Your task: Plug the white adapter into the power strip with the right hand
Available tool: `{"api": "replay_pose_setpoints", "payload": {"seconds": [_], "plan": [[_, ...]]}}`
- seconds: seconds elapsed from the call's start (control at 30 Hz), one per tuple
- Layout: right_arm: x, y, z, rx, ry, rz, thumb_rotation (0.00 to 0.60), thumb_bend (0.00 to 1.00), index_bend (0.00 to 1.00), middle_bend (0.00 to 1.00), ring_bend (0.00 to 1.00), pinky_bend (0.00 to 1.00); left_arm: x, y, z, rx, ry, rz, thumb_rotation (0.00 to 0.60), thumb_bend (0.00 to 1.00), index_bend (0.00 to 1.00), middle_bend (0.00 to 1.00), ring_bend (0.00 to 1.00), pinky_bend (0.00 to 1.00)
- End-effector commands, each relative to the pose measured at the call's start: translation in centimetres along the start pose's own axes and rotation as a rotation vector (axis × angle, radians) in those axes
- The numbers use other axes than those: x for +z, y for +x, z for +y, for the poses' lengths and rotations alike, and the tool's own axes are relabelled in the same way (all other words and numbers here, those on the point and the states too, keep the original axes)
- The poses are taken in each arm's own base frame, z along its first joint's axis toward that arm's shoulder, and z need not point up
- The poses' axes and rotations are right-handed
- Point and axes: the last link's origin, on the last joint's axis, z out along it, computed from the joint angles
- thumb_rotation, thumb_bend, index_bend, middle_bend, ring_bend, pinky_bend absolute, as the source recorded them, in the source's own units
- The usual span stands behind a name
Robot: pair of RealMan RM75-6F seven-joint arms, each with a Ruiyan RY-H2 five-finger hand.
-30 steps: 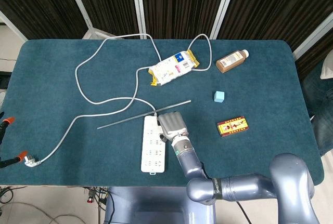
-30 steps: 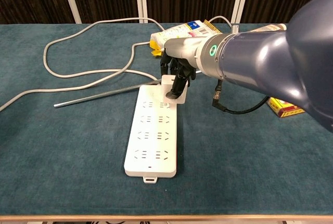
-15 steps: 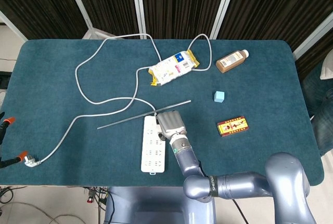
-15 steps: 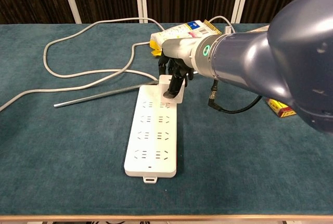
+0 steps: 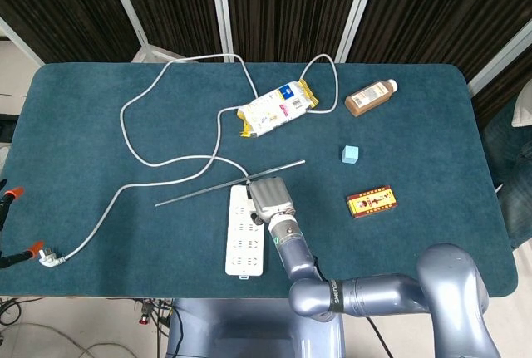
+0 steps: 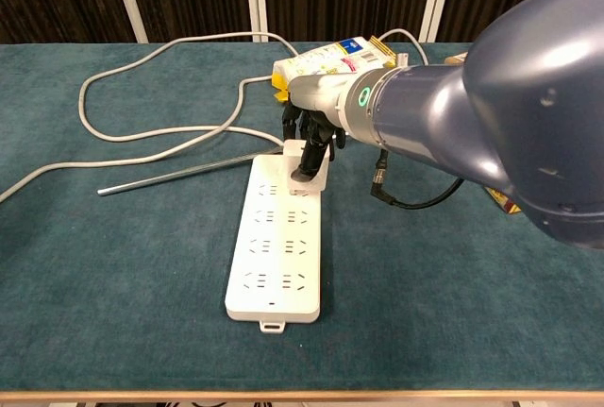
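My right hand, fingers holding the small white plastic adapter, has edged leftward over the long white power strip, nearly seating it.

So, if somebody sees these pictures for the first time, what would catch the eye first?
Probably the big grey-blue right arm filling the chest view, its right hand holding the white adapter at the far end of the white power strip. Next, the long grey cable looping across the left half of the teal table, and the yellow-and-white snack packet near the back.
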Motion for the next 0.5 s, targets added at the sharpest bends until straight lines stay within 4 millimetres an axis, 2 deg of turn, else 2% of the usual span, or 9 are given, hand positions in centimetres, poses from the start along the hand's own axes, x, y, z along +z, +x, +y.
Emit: {"api": "replay_pose_setpoints", "payload": {"seconds": [0.03, 0.5], "plan": [[0.05, -0.04, -0.03, 0.001, 0.001, -0.001, 0.600, 0.50, 0.60, 0.52, 0.53, 0.36, -0.01, -0.01, 0.02, 0.000, -0.001, -0.001, 0.600, 0.09, 0.18, 0.00, 0.00, 0.00], [0.35, -0.27, 0.00, 0.000, 0.000, -0.004, 0.600, 0.50, 0.61, 0.52, 0.53, 0.37, 0.04, -0.01, 0.00, 0.002, 0.002, 0.002, 0.600, 0.09, 0.18, 0.00, 0.00, 0.00]]}}
